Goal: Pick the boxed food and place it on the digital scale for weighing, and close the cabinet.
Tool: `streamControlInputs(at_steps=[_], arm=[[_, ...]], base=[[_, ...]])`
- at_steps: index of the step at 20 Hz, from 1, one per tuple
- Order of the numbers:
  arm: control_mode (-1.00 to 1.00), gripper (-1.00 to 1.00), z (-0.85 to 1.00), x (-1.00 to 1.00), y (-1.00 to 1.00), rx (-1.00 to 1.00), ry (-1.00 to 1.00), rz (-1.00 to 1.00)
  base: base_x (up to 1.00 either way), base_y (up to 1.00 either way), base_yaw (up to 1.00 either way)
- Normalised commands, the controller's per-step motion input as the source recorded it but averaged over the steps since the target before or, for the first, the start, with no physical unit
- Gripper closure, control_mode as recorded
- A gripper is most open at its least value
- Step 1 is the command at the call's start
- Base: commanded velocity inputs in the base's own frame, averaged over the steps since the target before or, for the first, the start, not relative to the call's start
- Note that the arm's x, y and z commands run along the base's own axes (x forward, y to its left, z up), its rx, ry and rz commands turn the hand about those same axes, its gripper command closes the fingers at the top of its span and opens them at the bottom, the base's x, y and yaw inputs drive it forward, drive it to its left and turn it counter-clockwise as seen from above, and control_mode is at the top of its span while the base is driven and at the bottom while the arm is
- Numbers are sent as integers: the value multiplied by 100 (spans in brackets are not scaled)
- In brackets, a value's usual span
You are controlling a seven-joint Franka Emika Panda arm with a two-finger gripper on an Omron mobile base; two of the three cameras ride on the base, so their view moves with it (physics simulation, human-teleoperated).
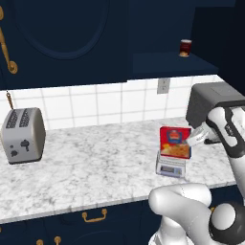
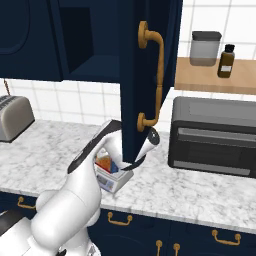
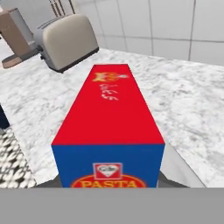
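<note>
**Observer:** What sits around the digital scale, and what stands in your way?

**Me:** The digital scale is on the marble surface, and the boxed food stands upright on its top plate. My tool is pressed against the box's right side, jaws narrowed around the box and gripping it. To the right of the scale is a dark toaster oven; well to its left stands the grey toaster. Above the scale the cabinet is open, and its door hangs out over the surface with its brass handle facing me. In the right base view that door's lower edge covers part of my wrist and the top of the box.

**Observer:** What does one view give you that the others lack?

**Me:** The left base view shows the box's red front with its food picture, the scale's display panel, and a small dark red can on the cabinet shelf above the scale. The right base view shows a wooden shelf above the toaster oven, carrying a grey canister and a dark bottle, plus navy drawers with brass pulls below the scale. The hand view looks along the box's red long face and blue end, which reads "PASTA", towards the toaster and the white tiled wall beyond.
</note>
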Motion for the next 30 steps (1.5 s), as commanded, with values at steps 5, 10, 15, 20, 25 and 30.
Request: streamControlInputs(at_steps=[5,10,15,20,25,30], arm=[[-100,100,-7,10,-7,3,-9,1],[-100,100,-12,8,0,0,-6,1],[-100,100,-21,9,0,-1,-1,1],[-100,100,-35,1,0,-4,0,2],[-100,100,-5,2,0,0,-1,1],[-100,100,0,0,0,0,-2,0]], base=[[0,0,0],[0,0,0],[0,0,0],[0,0,0],[0,0,0],[0,0,0]])
